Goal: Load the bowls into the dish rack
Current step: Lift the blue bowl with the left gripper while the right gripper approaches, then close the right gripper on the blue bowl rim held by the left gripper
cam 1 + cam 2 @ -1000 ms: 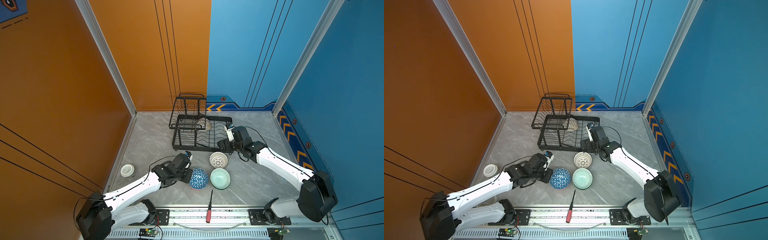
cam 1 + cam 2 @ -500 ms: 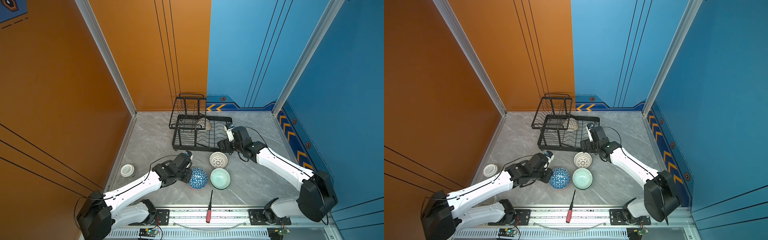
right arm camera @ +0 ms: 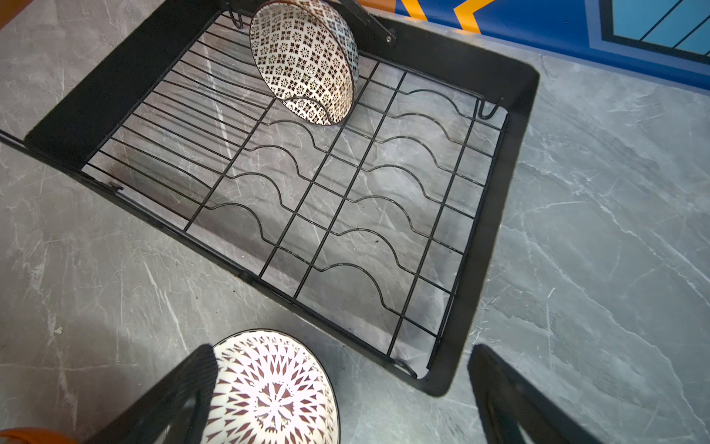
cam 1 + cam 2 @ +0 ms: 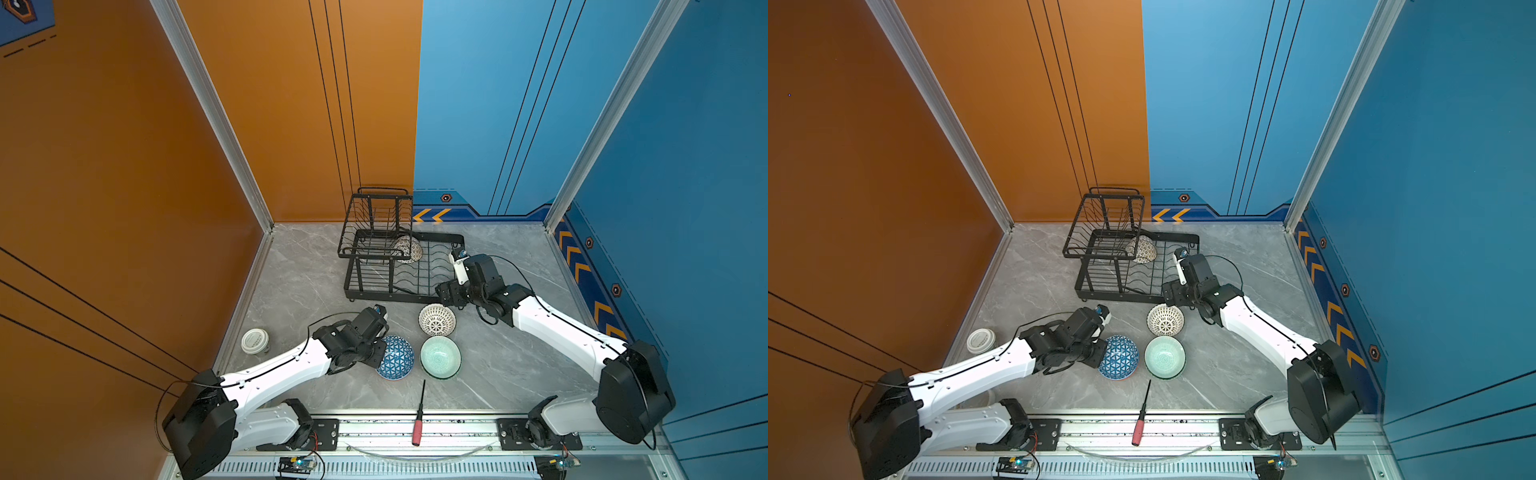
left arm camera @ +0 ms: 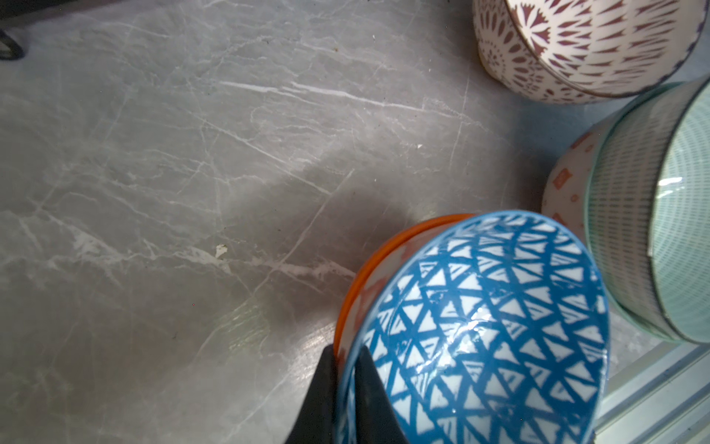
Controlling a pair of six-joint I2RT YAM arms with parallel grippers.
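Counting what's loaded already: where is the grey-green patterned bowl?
In both top views the bowl leans on edge at the far end of the dish rack, beside its raised basket.

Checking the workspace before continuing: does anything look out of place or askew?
A red-handled screwdriver lies at the table's front edge, handle over the metal rail: a tool among dishes. The blue triangle bowl sits askew in the orange bowl, its rim pinched by the left gripper.
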